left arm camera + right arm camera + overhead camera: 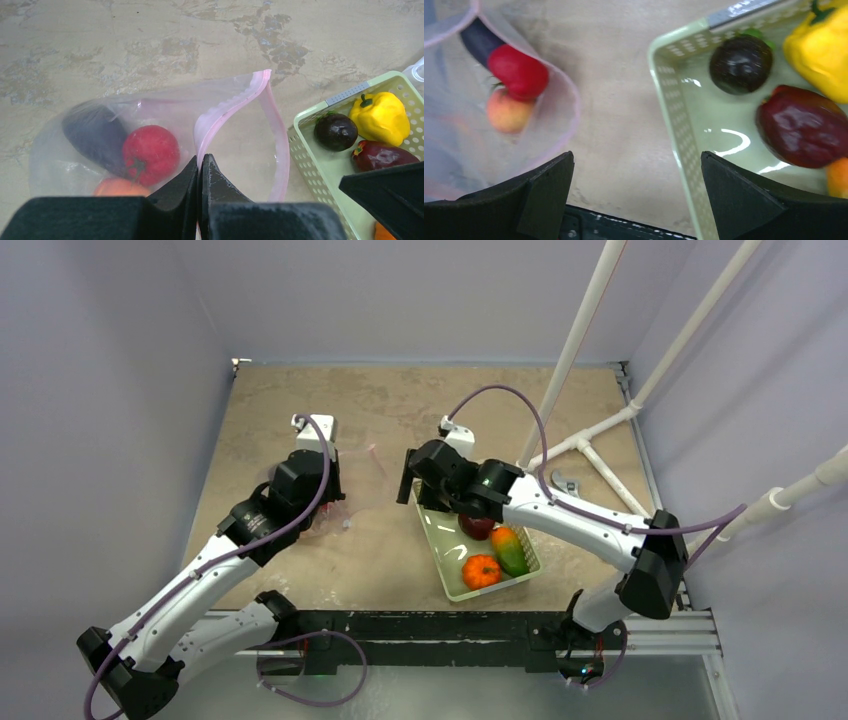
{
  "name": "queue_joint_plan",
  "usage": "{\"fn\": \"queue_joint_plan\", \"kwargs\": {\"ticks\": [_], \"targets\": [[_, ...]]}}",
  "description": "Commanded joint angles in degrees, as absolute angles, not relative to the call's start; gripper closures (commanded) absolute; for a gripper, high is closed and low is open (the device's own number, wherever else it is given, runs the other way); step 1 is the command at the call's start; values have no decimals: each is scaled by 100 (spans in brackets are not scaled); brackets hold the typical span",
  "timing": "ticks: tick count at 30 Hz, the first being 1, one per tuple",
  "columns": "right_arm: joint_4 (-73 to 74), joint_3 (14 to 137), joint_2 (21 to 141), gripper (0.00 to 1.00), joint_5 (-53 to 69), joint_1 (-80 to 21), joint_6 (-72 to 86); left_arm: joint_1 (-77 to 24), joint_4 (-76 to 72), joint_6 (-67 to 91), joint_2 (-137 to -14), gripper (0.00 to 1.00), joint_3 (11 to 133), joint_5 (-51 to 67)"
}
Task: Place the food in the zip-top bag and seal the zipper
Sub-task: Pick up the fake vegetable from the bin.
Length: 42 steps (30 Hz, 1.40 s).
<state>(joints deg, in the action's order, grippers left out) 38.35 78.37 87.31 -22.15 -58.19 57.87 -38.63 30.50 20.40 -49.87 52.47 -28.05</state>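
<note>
The clear zip-top bag lies on the table, and my left gripper is shut on the near side of its pink zipper, so the mouth stands open. Inside it lie a purple eggplant, a red tomato and a peach. My right gripper hangs open and holds nothing, above bare table between the bag's mouth and the basket. The basket holds a yellow pepper, a dark round piece, a dark red piece and an orange pumpkin.
The pale green basket stands near the table's front edge, right of the bag. A white pipe frame and a small metal tool lie at the back right. Grey walls close in the table on three sides.
</note>
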Motion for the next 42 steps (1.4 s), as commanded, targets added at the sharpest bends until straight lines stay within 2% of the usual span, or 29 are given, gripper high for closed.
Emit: {"fn": "queue_joint_plan", "kwargs": {"ticks": [1, 22, 42], "targets": [[4427, 7528, 8429, 1, -2602, -5786, 6109, -3855, 2804, 2039, -4996, 100, 5204, -2778], [4209, 6533, 8197, 1, -2757, -4372, 5313, -3852, 2817, 2034, -5023, 100, 5213, -2848], [3109, 5880, 8550, 1, -1629, -4005, 4093, -3854, 2830, 2021, -5062, 100, 5224, -2883]]}}
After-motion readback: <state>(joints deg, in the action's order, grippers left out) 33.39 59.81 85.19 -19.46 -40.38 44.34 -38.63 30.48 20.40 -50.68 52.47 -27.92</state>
